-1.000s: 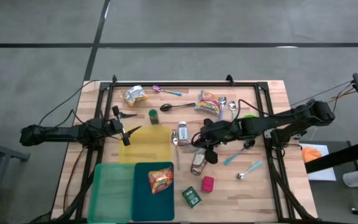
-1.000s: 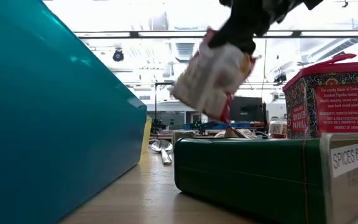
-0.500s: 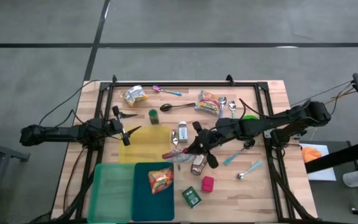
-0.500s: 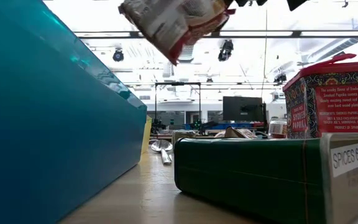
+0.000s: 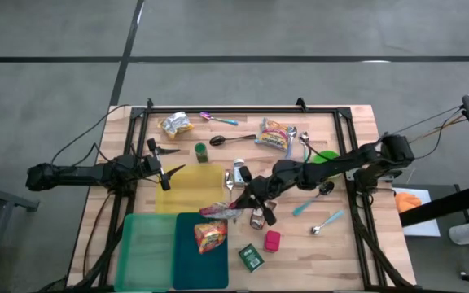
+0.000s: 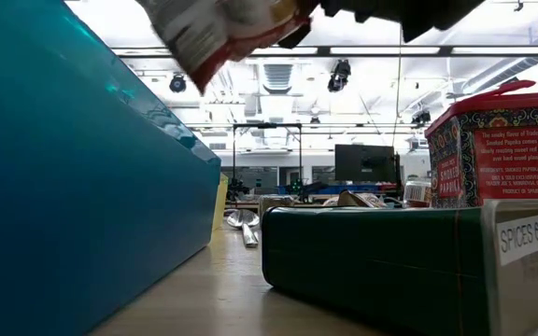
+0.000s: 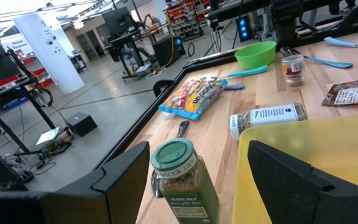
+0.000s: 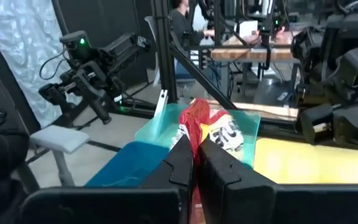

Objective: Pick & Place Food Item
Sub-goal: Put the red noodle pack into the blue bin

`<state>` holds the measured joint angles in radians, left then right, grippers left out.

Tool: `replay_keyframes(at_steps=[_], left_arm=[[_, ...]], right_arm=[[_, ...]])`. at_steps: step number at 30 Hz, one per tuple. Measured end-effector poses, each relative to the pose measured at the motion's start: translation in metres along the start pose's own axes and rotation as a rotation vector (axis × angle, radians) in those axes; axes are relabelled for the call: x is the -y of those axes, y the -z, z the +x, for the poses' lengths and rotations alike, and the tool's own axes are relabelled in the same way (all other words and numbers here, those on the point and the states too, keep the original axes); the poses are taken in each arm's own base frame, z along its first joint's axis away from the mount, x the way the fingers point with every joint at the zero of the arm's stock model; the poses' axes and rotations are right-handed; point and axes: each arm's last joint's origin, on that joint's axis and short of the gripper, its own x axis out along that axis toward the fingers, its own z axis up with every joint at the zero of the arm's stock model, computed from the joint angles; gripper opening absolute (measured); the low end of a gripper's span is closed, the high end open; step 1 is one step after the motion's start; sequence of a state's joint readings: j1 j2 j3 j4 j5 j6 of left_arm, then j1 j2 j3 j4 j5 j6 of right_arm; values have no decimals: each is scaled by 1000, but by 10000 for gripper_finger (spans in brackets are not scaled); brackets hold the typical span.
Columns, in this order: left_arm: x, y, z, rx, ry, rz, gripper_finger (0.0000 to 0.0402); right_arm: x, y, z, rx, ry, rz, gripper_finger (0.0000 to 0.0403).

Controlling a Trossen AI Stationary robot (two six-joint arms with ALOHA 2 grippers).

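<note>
The right gripper (image 5: 236, 207) reaches out level over the wooden slatted table (image 5: 344, 244), its two dark fingers (image 8: 184, 163) pinched tight on a crinkled red-and-white foil snack packet (image 5: 219, 210). The packet hangs in the air just over the upper rim of the dark teal plastic bin (image 5: 182, 260). Its print cannot be read from above. In the low view only its lower part shows at the top edge, the rest cut off along with most of the arm. In the right wrist view the fingers hide the packet's lower half.

Inside the teal bin lies a red-and-yellow noodle packet (image 5: 210, 235). Left of the bin, touching it, sits a light green plastic bin (image 5: 145, 252); above the bin lies a yellow plastic tray (image 5: 192, 185). Right of the bin lie a dark green spice tin (image 5: 251, 258) and a small red tin (image 5: 272, 241). A glass jar (image 5: 257, 218) near the right gripper is partly covered by the arm.

The left gripper (image 5: 163, 165) waits well up and left of the bin, beside the yellow tray, its fingers spread with nothing between them.
</note>
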<state>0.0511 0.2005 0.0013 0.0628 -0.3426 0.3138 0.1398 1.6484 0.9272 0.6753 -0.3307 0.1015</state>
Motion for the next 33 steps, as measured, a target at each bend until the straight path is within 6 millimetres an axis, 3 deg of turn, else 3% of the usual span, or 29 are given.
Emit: replay_keyframes(at_steps=[5,22,33], left_arm=[[0,0,0,0,0,0,275],[0,0,0,1,0,0,275],[0,0,0,1,0,0,275]], right_arm=[[4,12,12,62,-27,-22,8],[24,48,75,-2,-34,-36,8],[40,91,88,-90,11,-74,8]])
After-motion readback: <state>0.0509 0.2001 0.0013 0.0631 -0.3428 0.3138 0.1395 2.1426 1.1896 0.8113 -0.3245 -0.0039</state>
